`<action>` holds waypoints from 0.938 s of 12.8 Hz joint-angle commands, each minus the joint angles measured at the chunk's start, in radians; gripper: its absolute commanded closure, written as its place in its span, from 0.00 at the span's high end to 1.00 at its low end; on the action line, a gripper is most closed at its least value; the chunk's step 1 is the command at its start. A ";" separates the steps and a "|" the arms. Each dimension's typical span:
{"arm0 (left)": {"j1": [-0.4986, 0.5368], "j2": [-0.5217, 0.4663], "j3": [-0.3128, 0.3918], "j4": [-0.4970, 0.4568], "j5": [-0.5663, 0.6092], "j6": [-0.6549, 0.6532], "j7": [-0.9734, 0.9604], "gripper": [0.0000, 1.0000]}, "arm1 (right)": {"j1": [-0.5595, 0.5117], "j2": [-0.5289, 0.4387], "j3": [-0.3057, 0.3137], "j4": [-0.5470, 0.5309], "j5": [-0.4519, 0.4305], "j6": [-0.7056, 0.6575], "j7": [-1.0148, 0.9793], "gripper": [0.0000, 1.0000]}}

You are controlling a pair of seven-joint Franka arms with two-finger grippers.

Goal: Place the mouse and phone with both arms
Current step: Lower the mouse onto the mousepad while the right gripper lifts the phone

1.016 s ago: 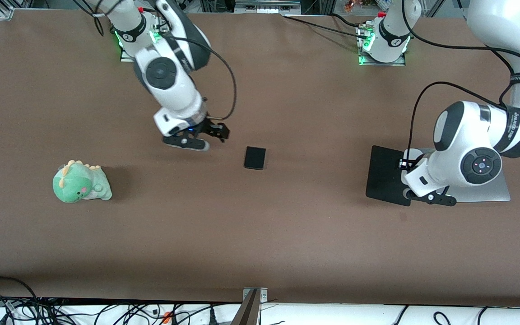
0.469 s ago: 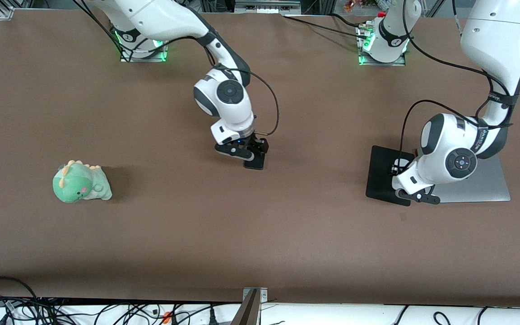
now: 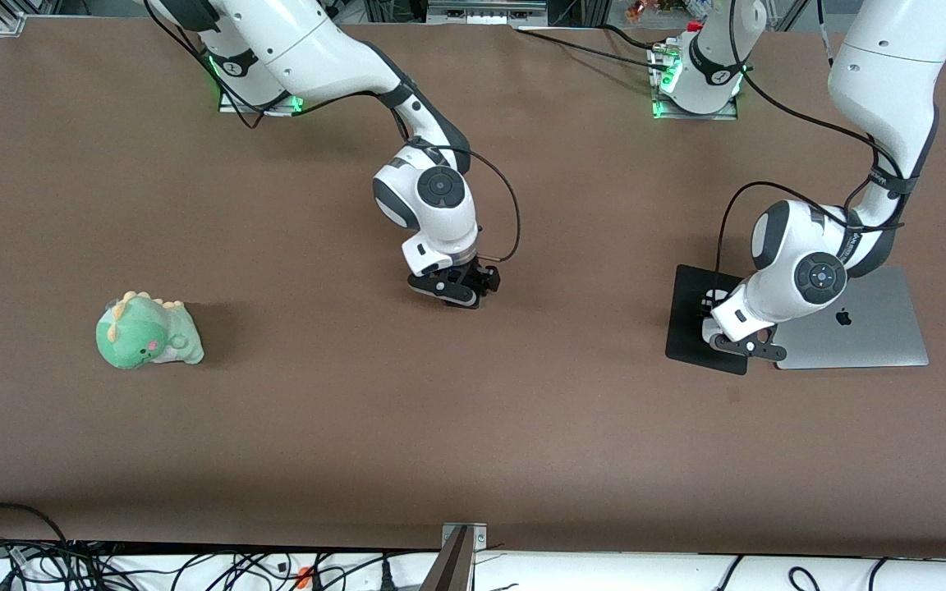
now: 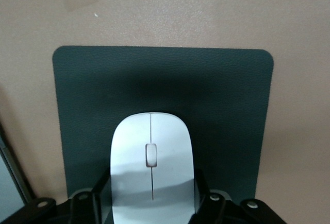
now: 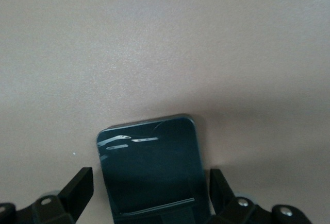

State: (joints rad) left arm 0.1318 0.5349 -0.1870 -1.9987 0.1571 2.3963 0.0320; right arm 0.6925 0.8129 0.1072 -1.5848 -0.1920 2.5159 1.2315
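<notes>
I have the left gripper (image 4: pixel 152 203) closed around the mouse (image 4: pixel 151 157) over the mouse pad (image 3: pixel 691 320), while at ten o'clock from it my right gripper (image 5: pixel 152 193) straddles the phone (image 5: pixel 152 167), fingers spread; I'd lower squarely before closing.

Mouse (image 4: pixel 151 157): smooth white plastic with a soft sheen; it sits on a matt black pad (image 4: pixel 216 100) with a fine leather-like grain. Phone (image 5: pixel 152 170): glossy black face that catches streaks of reflected light. Tabletop (image 3: pixel 473 427): matt brown, faintly rough; laptop (image 3: pixel 867 332): brushed silver metal; dinosaur toy (image 3: pixel 147 332): fuzzy green plush cloth.
</notes>
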 commanded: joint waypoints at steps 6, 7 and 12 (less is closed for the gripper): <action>0.005 -0.119 -0.034 0.033 0.016 -0.135 0.020 1.00 | 0.022 0.031 -0.031 0.040 -0.035 -0.015 0.019 0.45; 0.006 -0.128 -0.052 0.072 0.016 -0.208 0.019 1.00 | 0.019 0.025 -0.031 0.042 -0.035 -0.038 0.002 0.41; 0.005 -0.142 -0.133 0.352 0.015 -0.606 0.003 1.00 | -0.069 -0.101 -0.029 0.037 -0.020 -0.280 -0.220 0.39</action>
State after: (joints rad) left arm 0.1324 0.3803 -0.2888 -1.7536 0.1571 1.9103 0.0371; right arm 0.6722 0.7898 0.0663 -1.5286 -0.2046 2.3335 1.1038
